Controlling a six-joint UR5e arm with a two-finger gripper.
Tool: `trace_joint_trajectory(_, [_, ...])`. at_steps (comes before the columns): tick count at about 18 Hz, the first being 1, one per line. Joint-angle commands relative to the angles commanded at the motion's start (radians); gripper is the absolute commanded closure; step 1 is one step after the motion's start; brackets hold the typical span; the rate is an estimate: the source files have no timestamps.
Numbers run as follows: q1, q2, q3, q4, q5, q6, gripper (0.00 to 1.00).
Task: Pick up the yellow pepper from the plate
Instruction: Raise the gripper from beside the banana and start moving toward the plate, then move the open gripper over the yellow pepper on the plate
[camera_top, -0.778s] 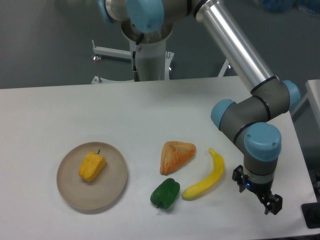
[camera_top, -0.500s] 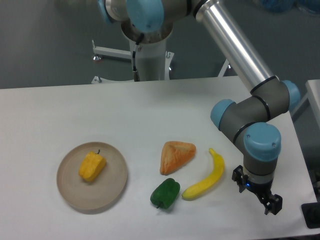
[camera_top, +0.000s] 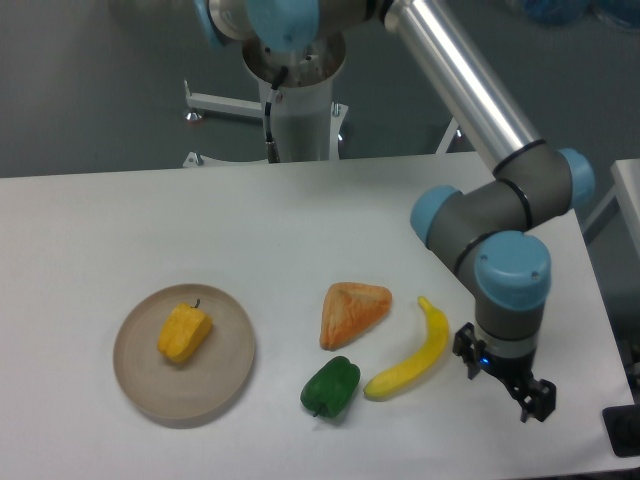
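I am hanging my jaws over the near right of the tabletop, released and holding nothing, just right of the banana. The yellow pepper is lying on the plate at the near left, well apart from me. The risk, as I judge it, is in the crossing: the banana, the green pepper and the orange wedge are all sitting between me and the plate, so travelling low could be knocking them aside. The pepper is also lying tilted, so a badly lined-up grasp could be slipping off it. Since the earlier frame, I am shifting slightly leftward, while nothing on the tabletop has moved.
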Motion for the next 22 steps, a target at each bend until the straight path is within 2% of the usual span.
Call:
trace_joint_trajectory(4, [-0.050, 0.107, -0.109, -0.031, -0.008, -0.144, 0.00])
trace_joint_trajectory(6, [-0.103, 0.153, -0.169, -0.039, -0.008, -0.247, 0.00])
trace_joint_trajectory(9, [-0.169, 0.204, -0.253, -0.042, -0.029, -0.406, 0.00])
trace_joint_trajectory(13, [-0.235, 0.266, -0.360, -0.046, -0.093, -0.543, 0.00])
trace_joint_trajectory(16, [-0.276, 0.276, -0.402, -0.043, -0.146, -0.615, 0.00])
trace_joint_trajectory(22, [-0.347, 0.269, -0.445, -0.032, -0.152, -0.715, 0.00])
